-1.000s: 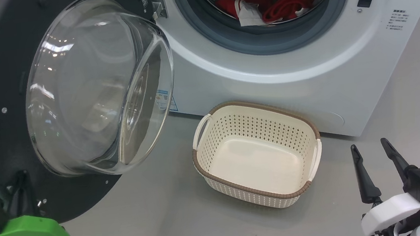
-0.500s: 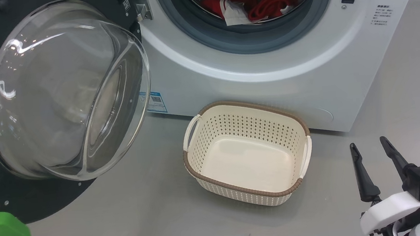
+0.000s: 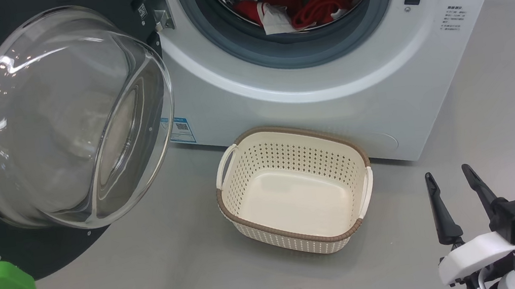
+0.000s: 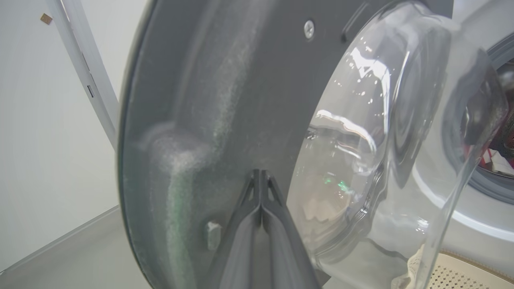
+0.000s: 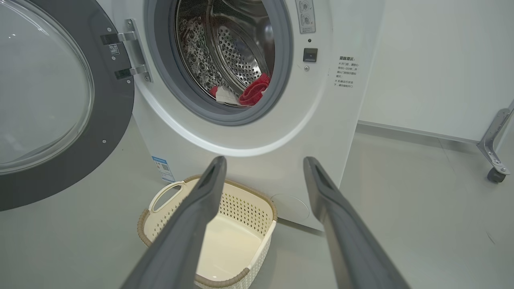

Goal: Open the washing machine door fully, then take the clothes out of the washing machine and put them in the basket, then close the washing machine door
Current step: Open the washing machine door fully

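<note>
Nearest me, my left claw (image 4: 261,176) has its two fingers pressed together, holding nothing. The tips sit against or just short of the inner face of the door (image 3: 60,120) near its lower rim; I cannot tell which. My right claw (image 3: 447,174) is held level well above the floor (image 3: 157,287), fingers spread apart and empty. Between the claws, the basket (image 3: 294,235) stands empty on the floor, just in front of the bottom edge of the washer (image 3: 312,107). The door is swung wide to my left, its glass bowl bulging toward the basket. Farthest, the clothes (image 3: 318,4), red with a white piece, lie at the front lip of the drum. I judge the door-opening step about finished. Next, my right claw needs to move over the basket, reach through the opening and pinch the red fabric.
</note>
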{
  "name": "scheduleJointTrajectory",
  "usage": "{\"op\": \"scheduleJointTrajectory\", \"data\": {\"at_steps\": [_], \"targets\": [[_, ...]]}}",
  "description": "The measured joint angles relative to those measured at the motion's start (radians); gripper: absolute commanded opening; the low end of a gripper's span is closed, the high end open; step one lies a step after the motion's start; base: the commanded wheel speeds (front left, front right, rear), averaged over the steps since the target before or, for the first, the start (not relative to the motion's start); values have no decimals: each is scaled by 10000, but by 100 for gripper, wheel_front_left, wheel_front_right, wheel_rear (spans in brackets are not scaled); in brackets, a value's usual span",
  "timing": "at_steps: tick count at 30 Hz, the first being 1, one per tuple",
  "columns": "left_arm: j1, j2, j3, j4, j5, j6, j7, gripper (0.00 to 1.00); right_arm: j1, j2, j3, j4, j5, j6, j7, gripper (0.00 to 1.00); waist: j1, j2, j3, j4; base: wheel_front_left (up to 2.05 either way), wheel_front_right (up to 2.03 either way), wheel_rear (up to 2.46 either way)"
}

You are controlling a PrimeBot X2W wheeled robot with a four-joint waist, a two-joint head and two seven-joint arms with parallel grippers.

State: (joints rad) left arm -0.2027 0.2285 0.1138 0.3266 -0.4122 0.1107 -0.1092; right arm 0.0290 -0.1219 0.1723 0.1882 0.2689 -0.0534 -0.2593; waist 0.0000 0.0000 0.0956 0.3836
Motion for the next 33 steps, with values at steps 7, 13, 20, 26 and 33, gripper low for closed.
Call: {"op": "scheduleJointTrajectory", "data": {"at_steps": [7,13,20,26,33], "targets": [[485,-282,-6,-311,17,0,-443,0,-1,19,-163,-12,2,-4,0,100,0,0,-49,-125,0,0,0],[1025,-587,-506,-717,199,2,-608,0,4,12,-251,-25,2,-6,0,100,0,0,-123,-104,0,0,0],[1703,-890,-1256,-1373,541,-29,-696,0,10,46,-113,-35,2,-6,0,100,0,0,-300,-106,0,0,0],[2234,-1103,-2031,-1873,817,-336,-696,0,21,155,29,-65,0,2,0,100,0,0,-380,-333,0,0,0],[2550,-1241,-2903,-2301,988,-681,-667,0,33,198,117,-77,-151,10,0,100,0,0,-473,-755,0,0,0]]}}
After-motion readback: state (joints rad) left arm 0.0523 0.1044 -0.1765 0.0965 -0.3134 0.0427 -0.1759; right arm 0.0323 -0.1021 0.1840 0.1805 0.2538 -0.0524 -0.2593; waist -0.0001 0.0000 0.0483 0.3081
